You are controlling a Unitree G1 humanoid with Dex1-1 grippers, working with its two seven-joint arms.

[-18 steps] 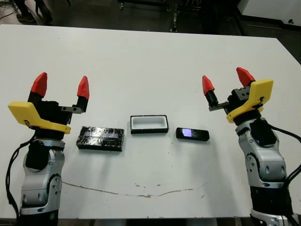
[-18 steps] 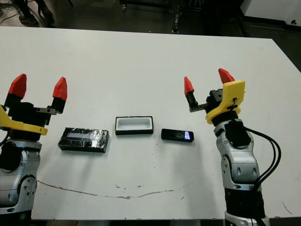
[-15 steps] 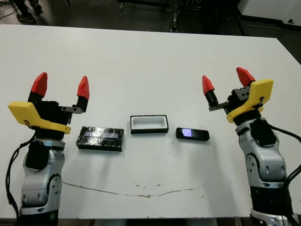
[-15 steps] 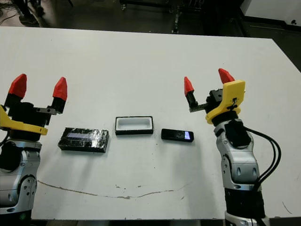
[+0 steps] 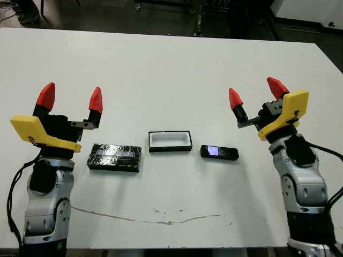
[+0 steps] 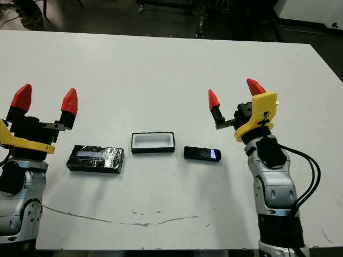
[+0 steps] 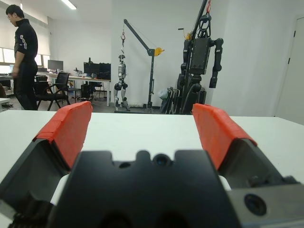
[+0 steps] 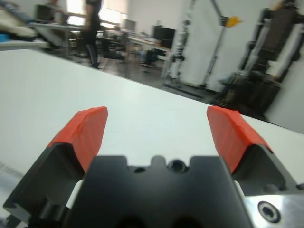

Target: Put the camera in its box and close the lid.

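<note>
**Grippers up and spread, three pieces lined up on the tabletop**

Camera [image 5: 219,152], box [image 5: 170,141] and lid [image 5: 114,157] sit in a row across the middle of the white tabletop [image 5: 171,69], nearer its front edge than its far one, and none of them touches another. The lid, leftmost, is a flat glossy black rectangle in crinkly reflective wrap, with a pale stripe along its top. The box in the centre is a small black-walled tray, open, showing a clean white lining. Just to its right lies the camera, a slim black bar flat on the surface, a bluish-white patch glowing on its face.

Over on the left, the left gripper [image 5: 71,98] is raised above the table's left side, behind and just left of the lid, its two red-tipped fingers spread wide and holding nothing. The right gripper [image 5: 253,93] hangs the same way on the right, behind and to the right of the camera, fingers parted and empty. Both have black bodies with yellow guards on grey arms.

A thin dark scuff line [image 5: 161,218] runs along the tabletop near the front edge.

Both wrist views look out level across the table, so the row of pieces is out of sight there. A person [image 7: 23,57] stands beyond the far edge, with a robot [image 7: 203,52] hung from a frame further back. The right wrist view's background is somewhat blurred but can still be made out.
</note>
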